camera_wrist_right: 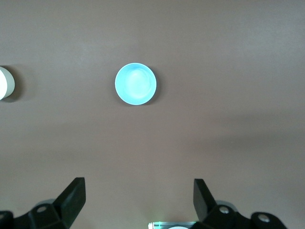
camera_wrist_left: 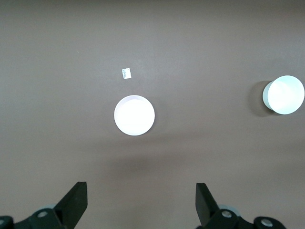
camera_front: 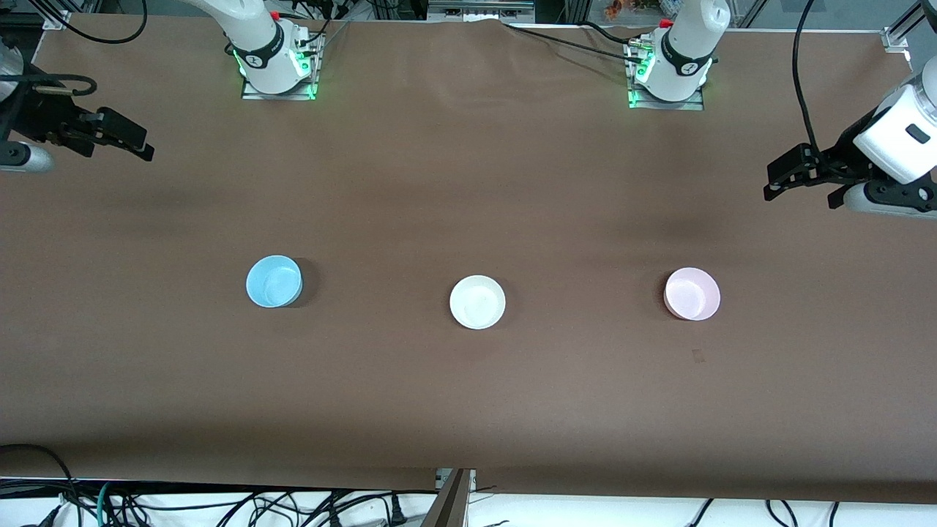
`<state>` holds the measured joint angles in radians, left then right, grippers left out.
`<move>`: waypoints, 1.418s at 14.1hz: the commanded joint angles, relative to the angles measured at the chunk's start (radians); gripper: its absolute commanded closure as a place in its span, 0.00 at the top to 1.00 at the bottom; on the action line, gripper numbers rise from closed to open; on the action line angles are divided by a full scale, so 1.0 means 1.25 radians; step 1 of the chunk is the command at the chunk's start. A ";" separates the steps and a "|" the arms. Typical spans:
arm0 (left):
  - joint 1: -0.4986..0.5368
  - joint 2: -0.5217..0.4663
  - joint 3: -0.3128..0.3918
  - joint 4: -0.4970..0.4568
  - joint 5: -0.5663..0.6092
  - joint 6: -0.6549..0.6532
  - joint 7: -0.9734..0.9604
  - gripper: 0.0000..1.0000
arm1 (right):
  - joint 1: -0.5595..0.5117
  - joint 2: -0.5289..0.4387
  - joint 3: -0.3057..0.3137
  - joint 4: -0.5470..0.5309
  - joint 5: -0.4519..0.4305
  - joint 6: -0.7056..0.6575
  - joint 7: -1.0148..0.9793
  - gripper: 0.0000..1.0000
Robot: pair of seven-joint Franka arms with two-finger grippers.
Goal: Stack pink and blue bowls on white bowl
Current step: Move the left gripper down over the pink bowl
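3 small round glossy bowls sit in a row on the brown table (camera_front: 468, 183), well apart from one another and all upright. The light sky-blue bowl (camera_front: 274, 281) lies toward the right arm's end of the table, the plain white bowl (camera_front: 477, 301) sits in the middle, and the pale pink bowl (camera_front: 692, 293) lies toward the left arm's end. None of them is stacked; each rests alone on the bare cloth.

A small pale scrap (camera_front: 698, 356) lies on the table just nearer the front camera than the pink bowl.

The left gripper (camera_front: 777, 181) hangs in the air over the table's edge at the left arm's end, its 2 black fingers (camera_wrist_left: 76, 202) spread wide with nothing between them. The right gripper (camera_front: 140, 143) hangs over the table's edge at the right arm's end, its fingers (camera_wrist_right: 74, 200) likewise parted and holding nothing. Both arms wait, well away from the bowls.
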<state>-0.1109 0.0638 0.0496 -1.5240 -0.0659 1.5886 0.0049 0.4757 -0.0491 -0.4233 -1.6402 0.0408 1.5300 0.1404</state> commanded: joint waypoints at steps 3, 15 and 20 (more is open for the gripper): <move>0.008 0.007 -0.003 0.028 -0.004 -0.022 0.003 1.00 | 0.000 0.017 0.013 -0.009 -0.007 0.033 -0.014 1.00; 0.035 0.027 -0.002 0.015 -0.003 -0.022 0.005 1.00 | -0.290 0.023 0.307 0.014 -0.012 0.027 -0.014 1.00; 0.075 0.122 -0.002 0.003 -0.001 0.071 0.014 1.00 | -0.286 0.034 0.309 0.041 -0.034 0.025 -0.017 1.00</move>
<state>-0.0333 0.1545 0.0532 -1.5239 -0.0658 1.6192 0.0065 0.1334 -0.0134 -0.0587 -1.6261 0.0173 1.5716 0.1372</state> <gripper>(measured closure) 0.000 0.000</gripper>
